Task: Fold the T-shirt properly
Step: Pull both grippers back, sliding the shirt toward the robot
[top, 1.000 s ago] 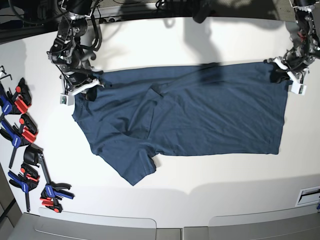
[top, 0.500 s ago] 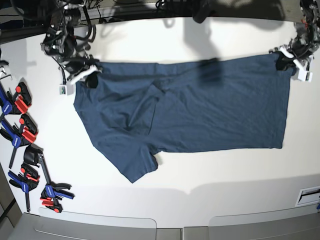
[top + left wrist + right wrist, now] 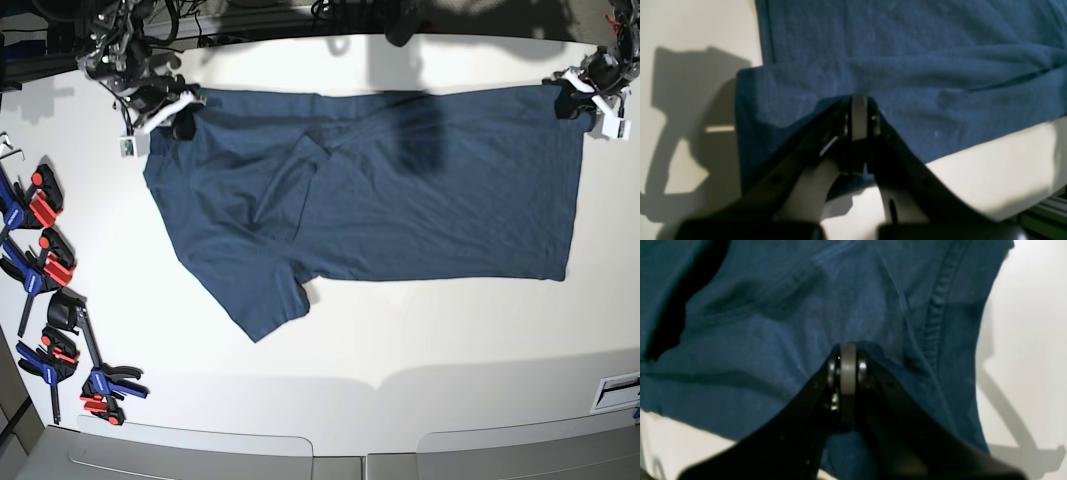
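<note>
While both grippers, left gripper (image 3: 583,92) & right gripper (image 3: 165,108), clench T-shirt (image 3: 380,190) corners at 12 o'clock edge: keep equal tension, lay flat w/o wrinkles.

One T-shirt (image 3: 380,190), dark navy, lies on one white tabletop (image 3: 400,350). Two grippers are in view, one per arm: left gripper (image 3: 588,100) and right gripper (image 3: 165,112), each pinched onto a corner of the cloth. Along the tabletop's edge sits a row of red-blue-black clamps (image 3: 45,265); about five, exact count unclear where they overlap.
</note>
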`<action>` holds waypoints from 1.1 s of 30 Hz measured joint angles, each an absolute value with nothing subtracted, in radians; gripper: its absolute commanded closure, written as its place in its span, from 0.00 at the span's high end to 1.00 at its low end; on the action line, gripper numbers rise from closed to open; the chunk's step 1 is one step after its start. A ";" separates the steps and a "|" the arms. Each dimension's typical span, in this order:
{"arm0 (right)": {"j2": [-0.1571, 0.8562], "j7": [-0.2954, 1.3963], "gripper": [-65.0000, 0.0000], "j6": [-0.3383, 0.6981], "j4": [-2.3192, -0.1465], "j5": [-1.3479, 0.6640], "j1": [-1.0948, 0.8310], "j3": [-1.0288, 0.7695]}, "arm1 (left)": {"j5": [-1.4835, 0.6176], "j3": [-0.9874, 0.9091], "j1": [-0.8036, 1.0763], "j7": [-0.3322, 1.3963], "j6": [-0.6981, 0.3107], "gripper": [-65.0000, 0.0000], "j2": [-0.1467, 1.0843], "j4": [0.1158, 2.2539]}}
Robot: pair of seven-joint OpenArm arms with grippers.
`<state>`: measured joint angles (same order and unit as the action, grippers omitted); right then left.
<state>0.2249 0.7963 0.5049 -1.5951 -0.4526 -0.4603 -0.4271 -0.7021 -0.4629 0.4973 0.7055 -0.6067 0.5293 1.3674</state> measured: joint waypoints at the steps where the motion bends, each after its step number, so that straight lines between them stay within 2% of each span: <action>1: 0.224 0.799 0.00 0.505 -1.606 -0.451 -0.473 -0.427 | -0.703 -0.470 0.507 0.706 -0.607 0.00 0.529 1.371; 13: 0.225 0.852 0.00 0.504 -1.689 -0.443 -0.552 -0.427 | -0.727 -0.603 0.656 0.828 -0.591 0.00 0.524 1.480; 20: 0.225 0.859 0.00 0.504 -1.691 -0.447 -0.558 -0.427 | -0.723 -0.619 0.656 0.838 -0.587 0.00 0.524 1.484; 33: 0.221 1.018 0.00 0.491 -1.861 -0.366 -0.578 -0.421 | -0.717 -0.623 0.657 0.846 -0.580 0.00 0.521 1.637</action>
<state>0.2214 1.0183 0.4911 -1.8610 -0.3656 -0.5781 -0.4210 -0.7174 -0.6228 0.6571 0.8455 -0.5797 0.5209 1.6371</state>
